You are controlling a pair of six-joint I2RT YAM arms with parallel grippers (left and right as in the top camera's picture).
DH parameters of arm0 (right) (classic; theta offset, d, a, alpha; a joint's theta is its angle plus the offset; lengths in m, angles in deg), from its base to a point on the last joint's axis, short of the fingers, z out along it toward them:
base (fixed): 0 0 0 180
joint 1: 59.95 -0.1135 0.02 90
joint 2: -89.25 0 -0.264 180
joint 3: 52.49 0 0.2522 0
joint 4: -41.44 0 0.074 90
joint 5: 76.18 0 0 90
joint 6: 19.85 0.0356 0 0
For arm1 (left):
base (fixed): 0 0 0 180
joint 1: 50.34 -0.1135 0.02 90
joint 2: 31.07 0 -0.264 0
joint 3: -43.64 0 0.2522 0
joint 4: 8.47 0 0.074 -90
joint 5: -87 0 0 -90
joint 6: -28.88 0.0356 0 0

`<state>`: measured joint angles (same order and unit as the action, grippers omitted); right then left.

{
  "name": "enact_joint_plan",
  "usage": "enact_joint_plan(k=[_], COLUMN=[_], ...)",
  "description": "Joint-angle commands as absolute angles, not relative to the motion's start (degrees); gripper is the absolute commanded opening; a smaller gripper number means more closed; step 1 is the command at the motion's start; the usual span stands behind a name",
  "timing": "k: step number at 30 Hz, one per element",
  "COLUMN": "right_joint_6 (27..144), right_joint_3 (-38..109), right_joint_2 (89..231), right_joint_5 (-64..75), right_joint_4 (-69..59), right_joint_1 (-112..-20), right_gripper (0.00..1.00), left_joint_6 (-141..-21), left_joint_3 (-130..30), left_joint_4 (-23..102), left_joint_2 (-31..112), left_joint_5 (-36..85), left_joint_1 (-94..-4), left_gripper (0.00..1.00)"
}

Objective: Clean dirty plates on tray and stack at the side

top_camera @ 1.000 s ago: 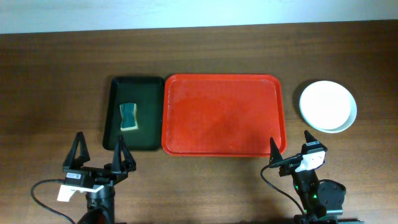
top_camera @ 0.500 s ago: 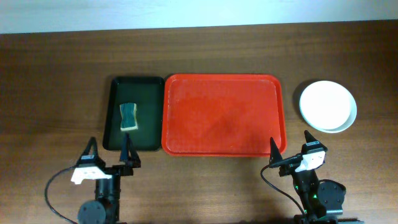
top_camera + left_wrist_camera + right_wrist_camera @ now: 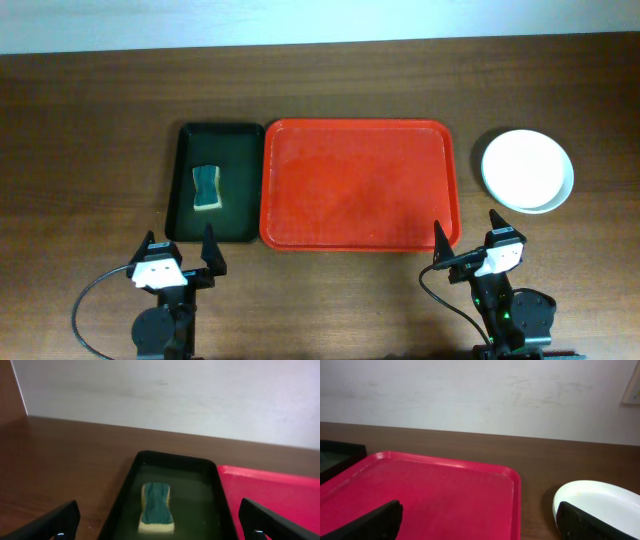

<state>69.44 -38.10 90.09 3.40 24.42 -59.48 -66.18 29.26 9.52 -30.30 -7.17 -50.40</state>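
I am holding my left hand point(image 3: 178, 236) with its fingers wide apart, gripping nothing, at the near edge of the black tray point(image 3: 235, 190), where a sponge point(image 3: 206, 187) is lying. My right hand point(image 3: 466, 224) is likewise standing spread with nothing in it, just off the near right corner of the red tray. The plates point(image 3: 527, 168) are sitting stacked on the surface point(image 3: 90, 150), right of the tray and apart from it, a white one on top; I cannot tell how many are lying beneath.
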Motion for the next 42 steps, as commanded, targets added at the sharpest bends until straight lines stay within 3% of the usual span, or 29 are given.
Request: enact_joint_plan(k=[1, 42], right_joint_6=[69.1, 69.1], right_joint_3=[-38.4, -38.4], right_joint_2=[89.5, 89.5], right_joint_5=[3.9, 3.9], right_joint_4=[24.0, 24.0], right_joint_1=[-59.8, -59.8], right_gripper=[0.99, 0.99], left_joint_6=[-60.4, -60.4], left_joint_3=[29.4, 29.4], left_joint_4=[10.0, 10.1], left_joint_2=[-30.8, -30.7], left_joint_5=[-4.7, -3.8], left_joint_1=[-50.2, -50.5], left_gripper=[0.99, 0.99])
